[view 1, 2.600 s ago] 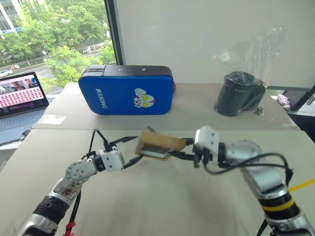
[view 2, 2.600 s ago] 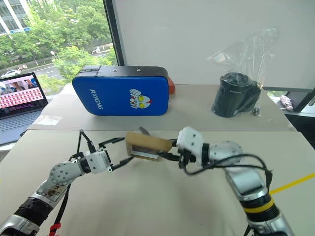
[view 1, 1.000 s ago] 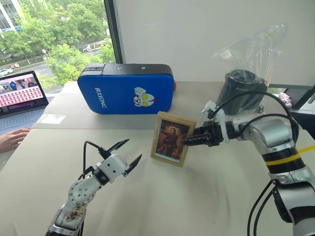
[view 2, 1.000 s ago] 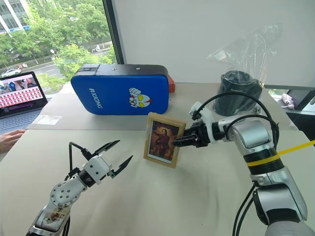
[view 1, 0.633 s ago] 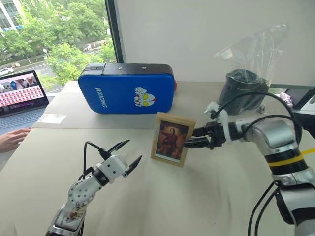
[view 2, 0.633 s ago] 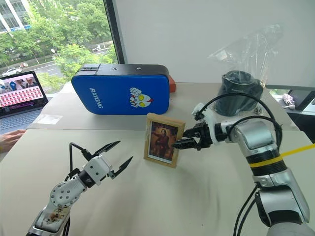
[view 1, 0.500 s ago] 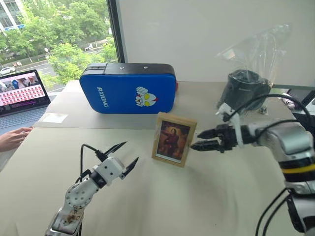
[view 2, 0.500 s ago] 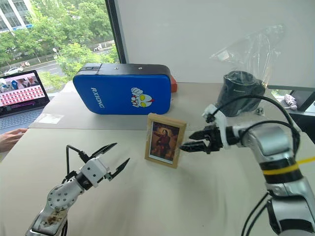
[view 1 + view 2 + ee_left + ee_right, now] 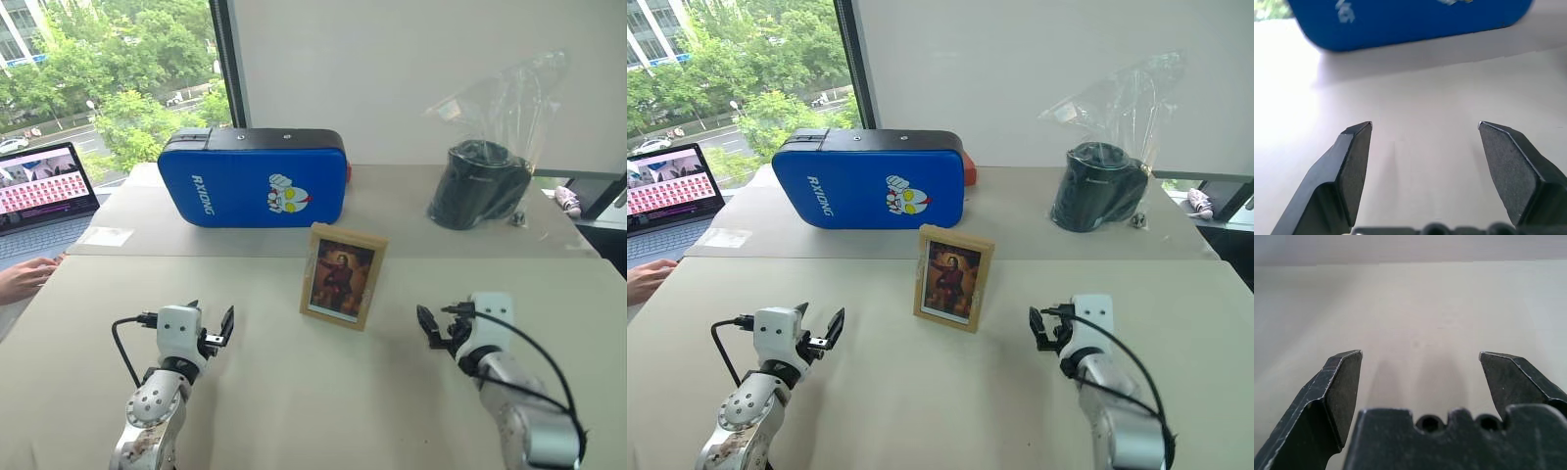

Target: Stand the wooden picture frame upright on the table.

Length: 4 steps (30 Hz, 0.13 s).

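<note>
The wooden picture frame (image 9: pixel 343 274) stands upright near the middle of the table (image 9: pixel 323 392), its portrait facing the robot, in front of the blue padded case (image 9: pixel 255 179). The left gripper (image 9: pixel 1425 125) and the right gripper (image 9: pixel 1420 355) sit low on either side, well apart from it, both spread wide and empty.

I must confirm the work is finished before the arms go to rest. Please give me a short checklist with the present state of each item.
1. Wooden picture frame stands upright on the table: ok.
2. Portrait faces the robot: ok.
3. Left end effector open, apart from the frame: ok.
4. Right end effector open, apart from the frame: ok.
5. Fold-out stand properly spread behind: cannot tell.
6. Blue padded case not touching the frame: ok.
</note>
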Motion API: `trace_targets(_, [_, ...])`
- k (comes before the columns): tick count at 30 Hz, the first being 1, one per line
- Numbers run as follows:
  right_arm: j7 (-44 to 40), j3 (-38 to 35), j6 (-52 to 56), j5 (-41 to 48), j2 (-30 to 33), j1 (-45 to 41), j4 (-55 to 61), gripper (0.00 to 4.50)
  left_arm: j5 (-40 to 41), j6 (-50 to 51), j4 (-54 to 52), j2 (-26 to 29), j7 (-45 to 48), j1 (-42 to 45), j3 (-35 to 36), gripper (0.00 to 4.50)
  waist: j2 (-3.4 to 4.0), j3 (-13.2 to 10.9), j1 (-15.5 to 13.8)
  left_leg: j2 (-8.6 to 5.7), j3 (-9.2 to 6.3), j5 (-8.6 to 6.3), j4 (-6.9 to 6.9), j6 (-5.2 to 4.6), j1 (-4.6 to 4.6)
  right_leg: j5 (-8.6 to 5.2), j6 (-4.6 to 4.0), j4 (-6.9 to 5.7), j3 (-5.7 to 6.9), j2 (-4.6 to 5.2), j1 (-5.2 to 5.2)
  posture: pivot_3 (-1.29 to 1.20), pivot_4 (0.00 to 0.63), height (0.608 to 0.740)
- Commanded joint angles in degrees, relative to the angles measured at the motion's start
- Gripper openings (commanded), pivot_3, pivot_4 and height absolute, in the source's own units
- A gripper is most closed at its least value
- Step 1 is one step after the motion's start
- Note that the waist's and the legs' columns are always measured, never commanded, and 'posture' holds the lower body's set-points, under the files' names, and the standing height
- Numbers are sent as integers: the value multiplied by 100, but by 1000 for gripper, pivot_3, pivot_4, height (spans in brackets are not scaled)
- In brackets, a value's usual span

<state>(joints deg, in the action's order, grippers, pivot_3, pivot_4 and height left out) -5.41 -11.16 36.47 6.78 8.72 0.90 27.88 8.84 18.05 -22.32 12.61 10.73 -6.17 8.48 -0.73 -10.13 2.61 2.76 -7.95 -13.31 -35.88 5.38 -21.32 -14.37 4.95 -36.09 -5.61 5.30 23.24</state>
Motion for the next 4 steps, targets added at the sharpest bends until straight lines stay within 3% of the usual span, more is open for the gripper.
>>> trace_targets(1, [333, 236, -820, -392, -114, 77, 30, 4446, -48, 31, -102, -65, -90, 109, -96, 3731, 1, 0, 17, 0, 0, 0, 1, 0, 1, 1, -2, 0, 0, 0, 0, 0, 150, 740])
trace_targets(4, [359, 183, -1000, -422, -106, 18, -173, 4446, -76, 79, -24, -138, -189, 228, -120, 3731, 0, 0, 19, 0, 0, 0, 1, 0, 5, 3, -5, -1, 0, -1, -2, 0, 150, 740])
